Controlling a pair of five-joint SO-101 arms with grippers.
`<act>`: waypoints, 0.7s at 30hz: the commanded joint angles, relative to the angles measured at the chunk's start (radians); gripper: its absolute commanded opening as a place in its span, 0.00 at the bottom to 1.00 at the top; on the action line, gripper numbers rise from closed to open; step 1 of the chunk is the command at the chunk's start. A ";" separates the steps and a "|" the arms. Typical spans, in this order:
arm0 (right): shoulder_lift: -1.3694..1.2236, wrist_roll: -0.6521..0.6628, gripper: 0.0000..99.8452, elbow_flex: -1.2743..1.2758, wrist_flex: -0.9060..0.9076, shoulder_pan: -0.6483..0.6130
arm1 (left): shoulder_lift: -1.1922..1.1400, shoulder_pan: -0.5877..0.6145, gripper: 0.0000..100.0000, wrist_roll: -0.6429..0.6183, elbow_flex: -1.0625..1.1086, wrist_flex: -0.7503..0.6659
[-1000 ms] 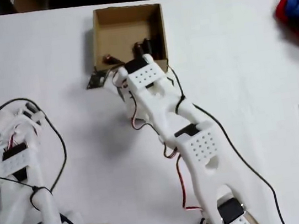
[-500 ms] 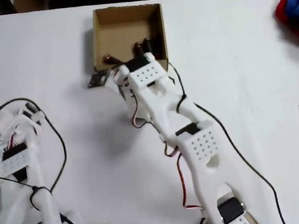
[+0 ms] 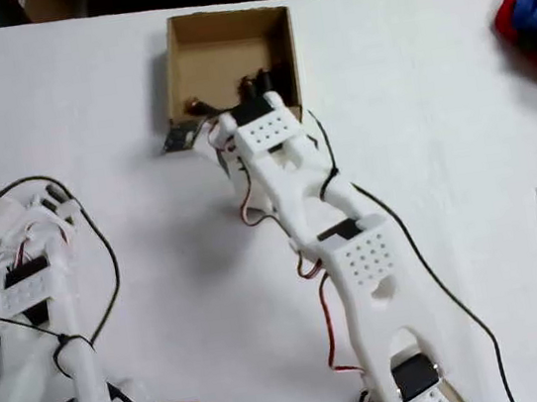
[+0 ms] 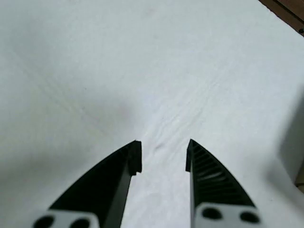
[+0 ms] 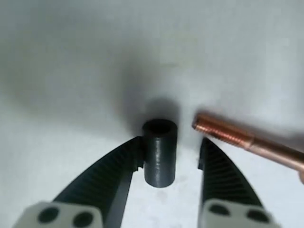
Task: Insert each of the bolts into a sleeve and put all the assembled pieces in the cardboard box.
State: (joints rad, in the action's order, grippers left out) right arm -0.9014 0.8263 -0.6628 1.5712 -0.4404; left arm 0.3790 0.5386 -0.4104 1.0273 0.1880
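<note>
Near the cardboard box (image 3: 218,53) front edge: right pincer (image 5: 171,145) partly open around upright black sleeve (image 5: 160,152) on the surface (image 3: 433,88); copper bolt (image 5: 247,142) just beside, apart; left pincer (image 4: 163,152) open, empty, toward left edge, free room around.

sleeve (image 5: 160,153) between right fingers (image 5: 118,167), bolt (image 5: 247,141) close on 1 side
</note>
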 commanded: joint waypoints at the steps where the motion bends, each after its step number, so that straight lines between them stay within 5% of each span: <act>1: -0.021 -0.009 0.01 0.011 0.021 0.058 | 0.003 0.005 0.17 -0.009 -0.008 -0.020; 16: -0.012 -0.018 0.02 0.003 0.048 0.064 | 0.003 0.005 0.17 -0.009 -0.008 -0.020; 21: 0.087 -0.149 0.02 -0.068 0.058 0.128 | 0.003 -0.008 0.17 -0.006 -0.008 -0.015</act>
State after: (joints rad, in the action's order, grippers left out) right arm -0.8938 0.7434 -0.6859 1.6019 -0.3775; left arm 0.3790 0.5370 -0.4104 1.0273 0.1880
